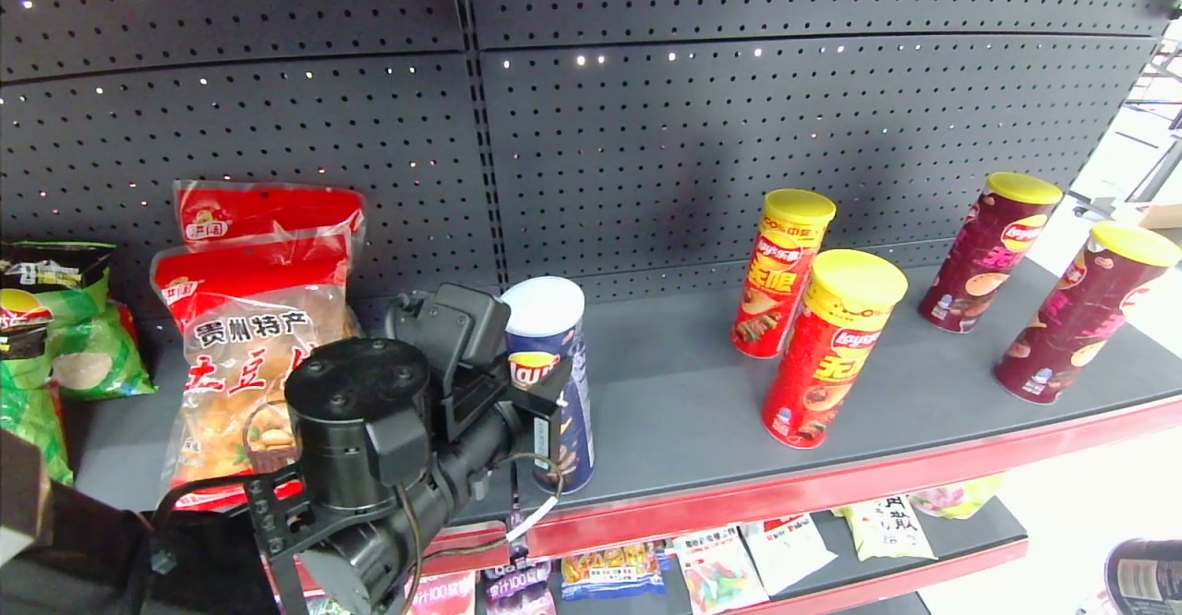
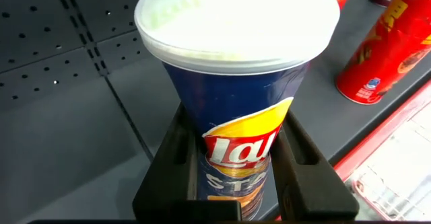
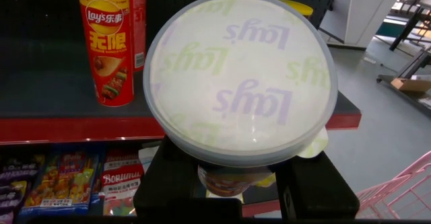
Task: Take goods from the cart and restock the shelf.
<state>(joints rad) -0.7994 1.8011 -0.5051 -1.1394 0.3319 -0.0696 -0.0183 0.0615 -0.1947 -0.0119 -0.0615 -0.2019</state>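
Tipping looks like the chief risk: the blue chip can (image 1: 552, 356) is tall and narrow and is at the near edge of the grey shelf (image 1: 683, 412), close to its red front lip (image 1: 831, 490). Letting go before the base sits flat, or a finger dragging on it while backing off, could send it over the near side. Whether the base touches the shelf cannot be told. The left pincer (image 2: 236, 173) is clenched on this can, one dark finger on each side of the body, with the white lid above them. Snack bags (image 1: 249, 338) stand just left; red cans (image 1: 831, 347) stand well apart to the right. The right pincer (image 3: 242, 187) grasps a second white-lidded can (image 3: 241, 76) in front of the shelf.
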